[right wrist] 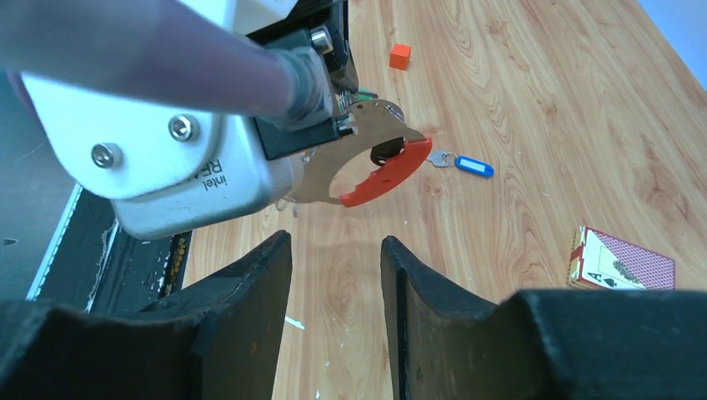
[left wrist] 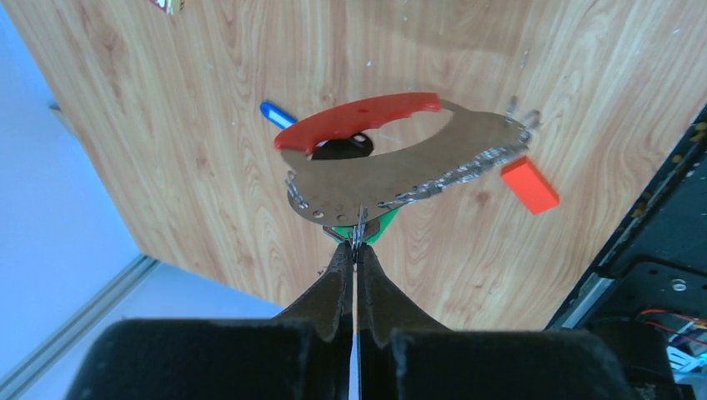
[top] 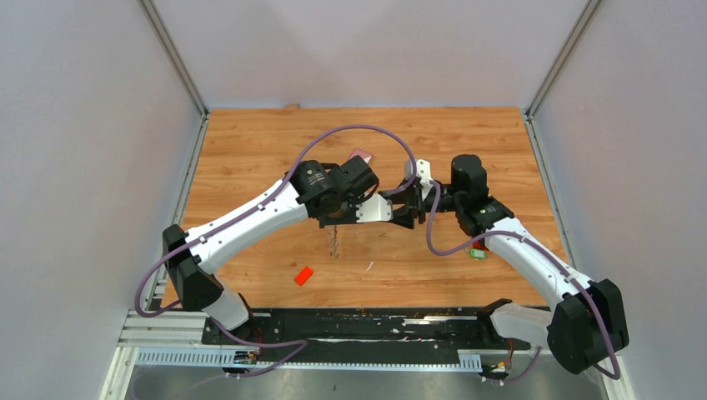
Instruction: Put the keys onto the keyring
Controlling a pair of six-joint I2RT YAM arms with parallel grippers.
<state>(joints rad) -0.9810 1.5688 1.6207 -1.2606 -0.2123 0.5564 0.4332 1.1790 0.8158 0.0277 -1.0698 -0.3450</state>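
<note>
My left gripper (left wrist: 357,243) is shut on the thin metal ring of the keyring (left wrist: 392,171) and holds it above the table. The bunch has a red curved strap (left wrist: 358,121) and a grey jagged strip. A green tag (left wrist: 381,230) shows right behind the ring by the fingertips. A black tag (left wrist: 342,150) shows through the loop; I cannot tell whether either hangs on the ring. A blue-tagged key (right wrist: 471,166) lies on the wood beyond. My right gripper (right wrist: 336,246) is open and empty, facing the keyring (right wrist: 379,167) from a short distance. From above, the grippers (top: 333,222) (top: 407,210) sit close together mid-table.
An orange-red block (top: 303,275) lies on the wood near the front edge. A card box (right wrist: 621,260) lies farther back. A small green object (top: 478,253) sits beside the right arm. The left wrist's white camera housing (right wrist: 167,142) fills the upper left of the right wrist view.
</note>
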